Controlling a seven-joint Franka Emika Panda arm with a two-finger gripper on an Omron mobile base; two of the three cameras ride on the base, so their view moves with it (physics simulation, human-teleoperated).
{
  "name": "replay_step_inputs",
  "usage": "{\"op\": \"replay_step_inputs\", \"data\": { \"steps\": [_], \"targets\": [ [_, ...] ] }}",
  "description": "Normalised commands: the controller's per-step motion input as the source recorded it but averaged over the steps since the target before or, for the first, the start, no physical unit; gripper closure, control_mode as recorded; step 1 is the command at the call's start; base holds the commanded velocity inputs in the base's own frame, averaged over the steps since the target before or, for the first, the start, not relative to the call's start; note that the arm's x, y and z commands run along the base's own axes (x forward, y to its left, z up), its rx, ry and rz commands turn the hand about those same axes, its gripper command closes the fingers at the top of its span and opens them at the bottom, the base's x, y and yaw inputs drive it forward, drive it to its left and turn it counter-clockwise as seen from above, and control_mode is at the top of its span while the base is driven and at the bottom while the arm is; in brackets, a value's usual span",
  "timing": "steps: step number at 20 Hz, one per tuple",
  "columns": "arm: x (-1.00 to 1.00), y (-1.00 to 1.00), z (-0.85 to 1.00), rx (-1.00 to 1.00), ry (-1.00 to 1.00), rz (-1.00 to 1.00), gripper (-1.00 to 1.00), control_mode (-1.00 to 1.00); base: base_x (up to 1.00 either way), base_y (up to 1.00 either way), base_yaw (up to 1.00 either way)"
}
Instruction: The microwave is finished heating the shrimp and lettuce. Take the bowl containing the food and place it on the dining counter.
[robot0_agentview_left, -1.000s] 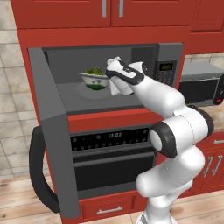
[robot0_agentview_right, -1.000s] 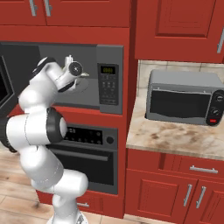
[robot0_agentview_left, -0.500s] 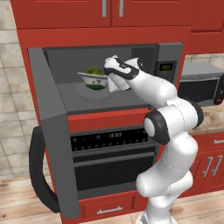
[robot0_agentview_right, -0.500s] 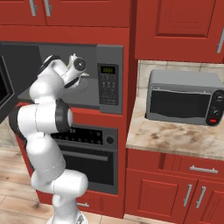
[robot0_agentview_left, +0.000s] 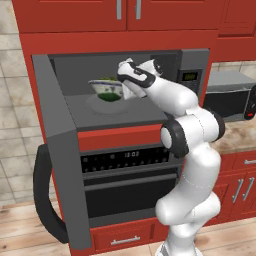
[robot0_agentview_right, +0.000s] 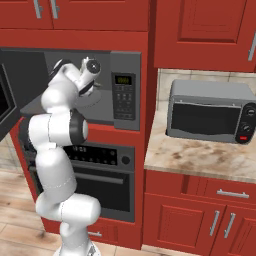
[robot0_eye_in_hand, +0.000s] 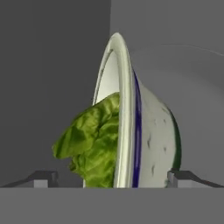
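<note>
A simulated kitchen with red cabinets is shown. The microwave (robot0_agentview_left: 125, 95) — a wide grey built-in unit — is seen with its door (robot0_agentview_left: 62, 165) swung fully open to the left, the black bar handle (robot0_agentview_left: 45, 200) curving along the door's outer edge. Its button panel (robot0_agentview_right: 123, 95) with a small green display is set at the right of the cavity. Inside, on the grey cavity floor, the bowl (robot0_agentview_left: 106, 90) is seen standing upright, with the lettuce (robot0_agentview_left: 106, 80) showing as a dark-green clump above its rim.

The white arm is reached into the cavity from the right, and the gripper (robot0_agentview_left: 125, 90) is held just beside the bowl's right side. In the hand view the bowl (robot0_eye_in_hand: 140, 140) is seen edge-on because the camera is rolled; its wide rim lies between the two fingertips (robot0_eye_in_hand: 41, 178), which stand wide apart on either side — the jaws are open and not closed on the rim. The lettuce (robot0_eye_in_hand: 94, 140) is seen bulging from the bowl's mouth.

Below the microwave a black-fronted oven (robot0_agentview_left: 130, 175) is fitted. To the right, a smaller grey microwave (robot0_agentview_right: 210, 117) with a red button is set on a marble-look desk (robot0_agentview_right: 200, 159)
</note>
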Motion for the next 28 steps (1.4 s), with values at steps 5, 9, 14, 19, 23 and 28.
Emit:
{"op": "replay_step_inputs", "data": {
  "steps": [5, 9, 14, 19, 23, 28],
  "targets": [
    [-0.28, 0.03, -0.56, -0.09, 0.03, 0.02, 1.00, -1.00, 0.00, 0.00, 0.00],
    [-0.59, 0.00, -0.54, -0.06, 0.00, 0.03, 1.00, -1.00, 0.00, 0.00, 0.00],
    [-0.02, 0.00, -0.02, 0.00, 0.00, 0.00, 1.00, -1.00, 0.00, 0.00, 0.00],
    [0.00, 0.00, 0.00, 0.00, 0.00, 0.00, 1.00, -1.00, 0.00, 0.00, 0.00],
    [-0.17, 0.00, 0.00, 0.00, 0.00, 0.00, 1.00, -1.00, 0.00, 0.00, 0.00],
    [-0.54, -0.05, 0.00, 0.00, -0.06, 0.00, 1.00, -1.00, 0.00, 0.00, 0.00]
  ]
}}
